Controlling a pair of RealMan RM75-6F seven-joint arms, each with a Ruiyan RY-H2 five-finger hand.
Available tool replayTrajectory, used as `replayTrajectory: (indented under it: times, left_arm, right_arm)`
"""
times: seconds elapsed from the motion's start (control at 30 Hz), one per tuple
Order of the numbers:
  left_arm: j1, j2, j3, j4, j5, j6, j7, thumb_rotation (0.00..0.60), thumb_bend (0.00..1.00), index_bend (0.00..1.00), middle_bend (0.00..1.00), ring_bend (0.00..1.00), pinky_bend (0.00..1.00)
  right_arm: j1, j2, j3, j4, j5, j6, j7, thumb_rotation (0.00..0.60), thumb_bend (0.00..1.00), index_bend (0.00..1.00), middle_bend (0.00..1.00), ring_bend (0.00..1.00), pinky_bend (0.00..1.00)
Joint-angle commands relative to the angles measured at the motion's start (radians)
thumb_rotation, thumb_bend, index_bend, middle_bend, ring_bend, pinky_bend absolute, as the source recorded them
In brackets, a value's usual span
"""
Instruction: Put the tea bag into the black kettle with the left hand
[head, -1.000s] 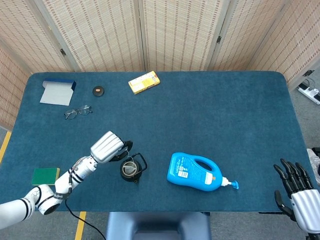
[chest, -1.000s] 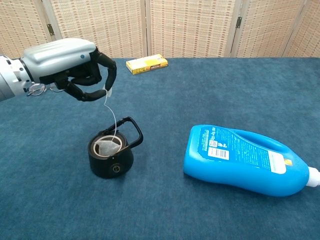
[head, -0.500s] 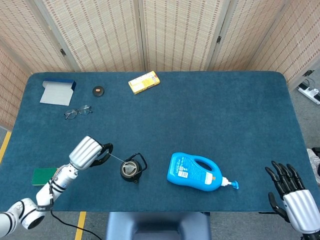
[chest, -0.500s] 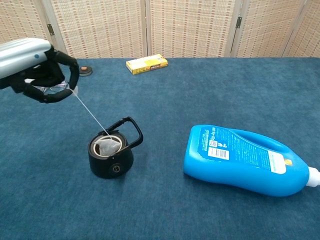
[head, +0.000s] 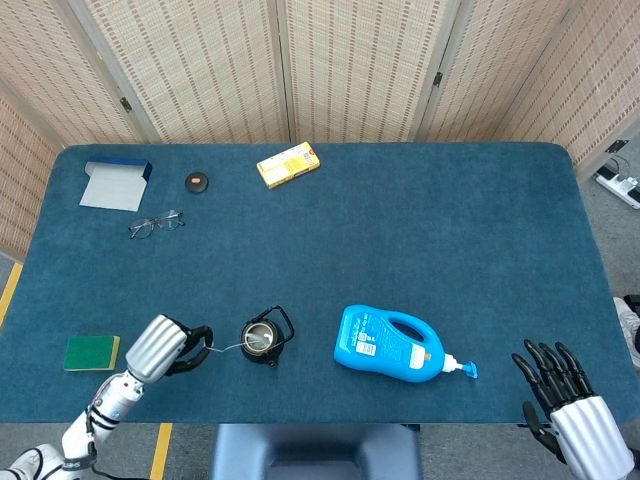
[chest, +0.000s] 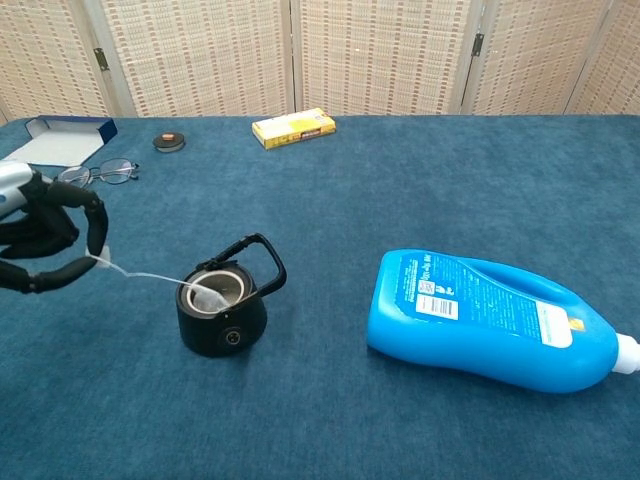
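Paper-light tea bag sits in black kettle (easily tipped), so we judge; left hand fingers pinch its string.

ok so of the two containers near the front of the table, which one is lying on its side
The blue detergent bottle, lying flat with its nozzle toward the right edge. The black kettle stands upright, mouth facing up.
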Motion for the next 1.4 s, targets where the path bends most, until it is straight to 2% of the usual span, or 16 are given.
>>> replayTrajectory:
  times: [0.03,0.33,0.5,0.57,0.63,0.73,0.83,1.07,1.23,1.27,1.3,1.33,1.37,1.4]
  left_arm:
    - [0.011,-0.037,0.020,0.022,0.036,0.016,0.001,0.600,0.66,0.73,1.00,1.00,1.00]
    - [0.027,-0.078,0.025,0.074,0.030,0.004,-0.019,0.600,0.66,0.71,1.00,1.00,1.00]
    - [0.042,-0.088,0.036,0.102,0.037,0.018,-0.052,0.600,0.66,0.66,1.00,1.00,1.00]
    - [0.047,-0.086,0.038,0.109,0.035,0.020,-0.058,0.600,0.65,0.57,1.00,1.00,1.00]
    - [0.053,-0.079,0.038,0.111,0.030,0.025,-0.063,0.600,0.58,0.36,1.00,1.00,1.00]
    - [0.065,-0.061,0.037,0.102,0.022,0.030,-0.054,0.600,0.47,0.15,1.00,1.00,1.00]
    - [0.077,-0.037,0.040,0.087,0.017,0.035,-0.036,0.600,0.43,0.09,1.00,1.00,1.00]
    - [0.116,0.010,0.043,0.060,0.009,0.073,-0.027,0.600,0.37,0.07,1.00,1.00,1.00]
    - [0.178,0.106,0.032,0.003,-0.037,0.142,-0.047,0.600,0.37,0.05,1.00,0.99,1.00]
    - [0.193,0.134,0.031,-0.018,-0.055,0.148,-0.048,0.600,0.37,0.06,0.97,0.94,0.99]
    - [0.209,0.161,0.027,-0.040,-0.074,0.158,-0.047,0.600,0.37,0.06,0.89,0.85,0.94]
    - [0.232,0.187,0.016,-0.066,-0.100,0.181,-0.047,0.600,0.37,0.08,0.75,0.68,0.82]
    - [0.250,0.202,0.008,-0.083,-0.121,0.195,-0.048,0.600,0.37,0.09,0.65,0.59,0.73]
    - [0.274,0.224,0.000,-0.104,-0.156,0.201,-0.031,0.600,0.37,0.10,0.50,0.43,0.56]
  right_arm:
    - [-0.010,-0.007,-0.005,0.014,-0.017,0.022,-0.001,0.600,0.58,0.00,0.00,0.00,0.00]
    - [-0.020,-0.013,-0.006,0.042,-0.035,0.054,0.011,0.600,0.58,0.00,0.00,0.00,0.00]
    - [-0.017,-0.016,-0.008,0.038,-0.040,0.039,-0.001,0.600,0.58,0.00,0.00,0.00,0.00]
    - [-0.016,-0.017,-0.008,0.037,-0.040,0.035,-0.004,0.600,0.58,0.00,0.00,0.00,0.00]
    - [-0.015,-0.017,-0.009,0.035,-0.041,0.031,-0.006,0.600,0.58,0.00,0.00,0.00,0.00]
    - [-0.013,-0.017,-0.010,0.033,-0.042,0.025,-0.009,0.600,0.58,0.00,0.00,0.00,0.00]
    - [-0.012,-0.016,-0.011,0.033,-0.045,0.023,-0.010,0.600,0.58,0.00,0.00,0.00,0.00]
    - [-0.011,-0.018,-0.013,0.033,-0.052,0.019,-0.017,0.600,0.58,0.00,0.00,0.00,0.00]
    - [-0.009,-0.014,-0.010,0.031,-0.045,0.021,-0.009,0.600,0.58,0.00,0.00,0.00,0.00]
    - [-0.008,-0.013,-0.008,0.029,-0.040,0.018,-0.006,0.600,0.58,0.00,0.00,0.00,0.00]
    - [-0.005,-0.010,-0.007,0.027,-0.035,0.014,-0.002,0.600,0.58,0.00,0.00,0.00,0.00]
    - [0.002,-0.004,-0.004,0.019,-0.018,-0.002,0.013,0.600,0.58,0.00,0.00,0.00,0.00]
    - [0.009,0.004,-0.002,0.011,-0.003,-0.017,0.027,0.600,0.58,0.00,0.00,0.00,0.00]
    - [0.022,0.019,-0.001,-0.003,0.020,-0.046,0.053,0.600,0.58,0.00,0.00,0.00,0.00]
